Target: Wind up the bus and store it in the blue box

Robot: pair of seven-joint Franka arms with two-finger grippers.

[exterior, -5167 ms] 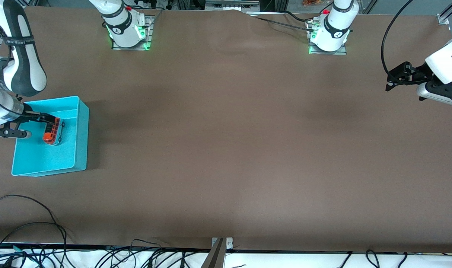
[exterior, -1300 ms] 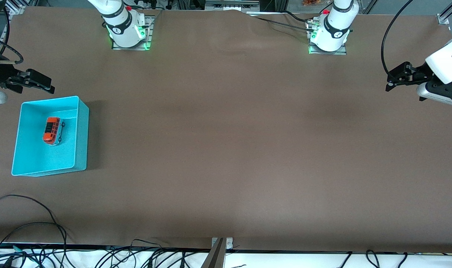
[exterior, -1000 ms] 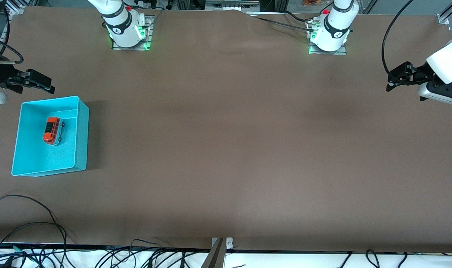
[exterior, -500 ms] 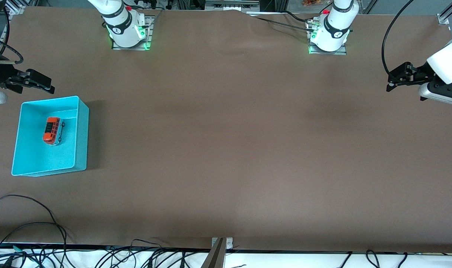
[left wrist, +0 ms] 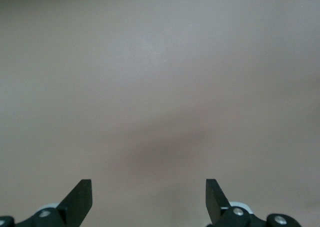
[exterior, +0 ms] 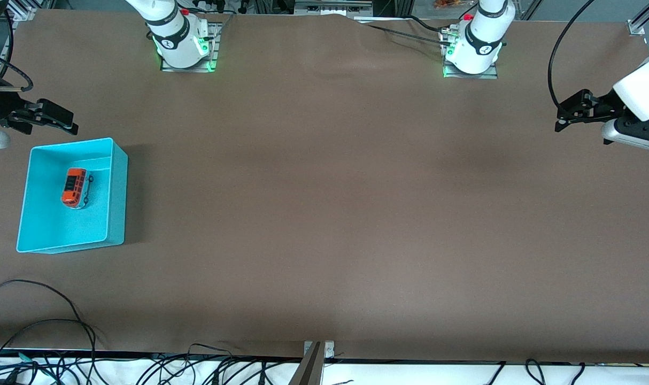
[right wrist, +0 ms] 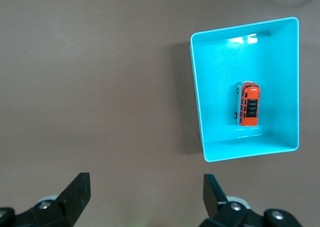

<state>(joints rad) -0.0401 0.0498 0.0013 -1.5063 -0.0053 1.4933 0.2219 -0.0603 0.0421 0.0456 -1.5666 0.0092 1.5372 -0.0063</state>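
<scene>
The small orange bus (exterior: 75, 187) stands on its wheels inside the blue box (exterior: 118, 192), near the wall closest to the arms' bases. This turquoise bin sits at the right arm's end of the table. My right gripper (exterior: 70, 124) hangs open and empty above bare table, just off the box's base-side wall. In the right wrist view, the box (right wrist: 196, 97) and the bus (right wrist: 248, 104) lie well off from the gripper (right wrist: 146, 184). At the other end of the table, my left gripper (exterior: 558, 118) waits open over bare tabletop, and the left wrist view (left wrist: 149, 187) shows only brown surface.
Both arm bases (exterior: 183, 51) (exterior: 471, 53) stand along the table's robot-side edge. Loose black cables (exterior: 41, 321) trail over the table's edge nearest the front camera, by a small metal bracket (exterior: 319, 350). The brown table (exterior: 324, 214) lies bare between the box and the left arm.
Five seconds ago my right gripper was open above the bus in the box; it has since risen and moved away. Over the last second nothing moved.
</scene>
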